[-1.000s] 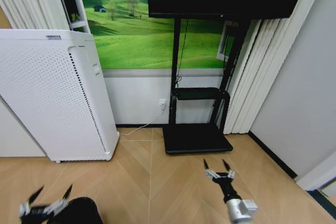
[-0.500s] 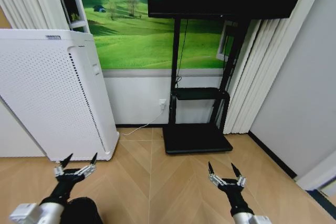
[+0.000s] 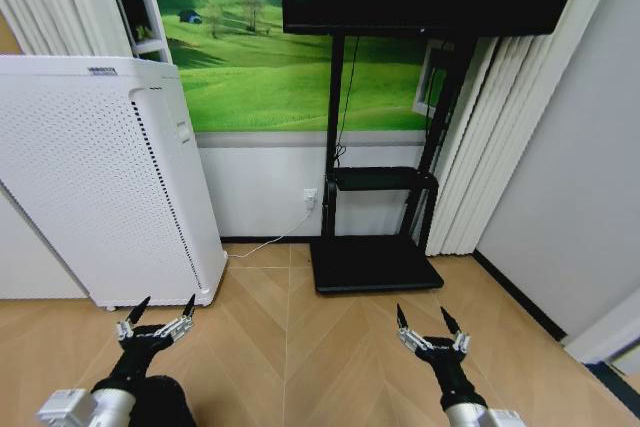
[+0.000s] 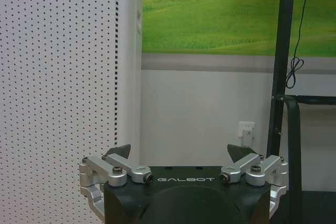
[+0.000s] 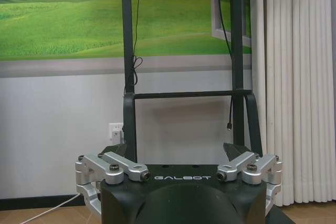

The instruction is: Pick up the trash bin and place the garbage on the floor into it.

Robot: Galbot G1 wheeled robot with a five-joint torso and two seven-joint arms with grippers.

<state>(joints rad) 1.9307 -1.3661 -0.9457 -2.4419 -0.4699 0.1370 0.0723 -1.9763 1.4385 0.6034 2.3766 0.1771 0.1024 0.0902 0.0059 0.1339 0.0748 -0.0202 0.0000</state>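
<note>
The trash bin (image 3: 176, 405) shows as a black round shape at the bottom left of the head view, partly covered by my left arm. My left gripper (image 3: 164, 305) hovers just above and beyond it, open and holding nothing, and points at the white appliance. In the left wrist view the left gripper (image 4: 180, 153) has its jaws spread wide. My right gripper (image 3: 421, 315) is open over the floor (image 3: 290, 347), which is tan herringbone wood, and faces the black stand; the right gripper (image 5: 175, 150) is likewise spread and holding nothing. The garbage is out of view.
A tall white perforated appliance (image 3: 100, 177) stands at the left. A black screen stand (image 3: 375, 262) with a flat base sits against the back wall, and a white cord (image 3: 265, 244) runs from the wall socket to the appliance. Curtains (image 3: 490, 147) and a grey wall close the right side.
My left gripper rose from the bottom-left corner and swung forward over the bin, then edged a little right. My right gripper shifted slightly right and up. Both stayed open.
</note>
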